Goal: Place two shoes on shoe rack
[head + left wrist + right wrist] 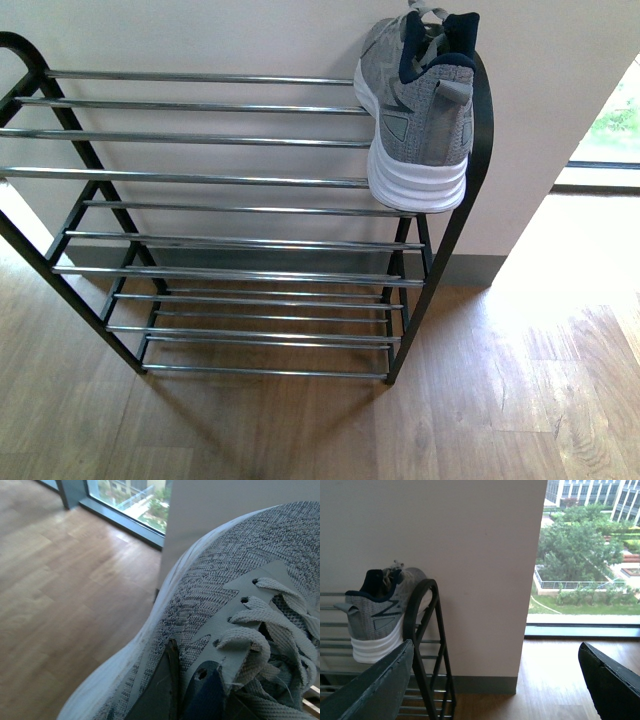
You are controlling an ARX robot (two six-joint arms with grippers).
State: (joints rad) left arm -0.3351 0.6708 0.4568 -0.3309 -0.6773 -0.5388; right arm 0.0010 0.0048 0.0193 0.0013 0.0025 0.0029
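Plain off-white wall, grey baseboard along bottom. Light wood-plank floor. Dark-framed window reaching nearly to floor, right of wall corner; bright daylight patch on floor beside it. Outside: green trees, buildings.

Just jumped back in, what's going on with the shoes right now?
One grey sneaker already sits on the top tier of the shoe rack, at its right end. The left gripper seems clamped on a second grey sneaker, outside the front view. The right gripper is open and empty.
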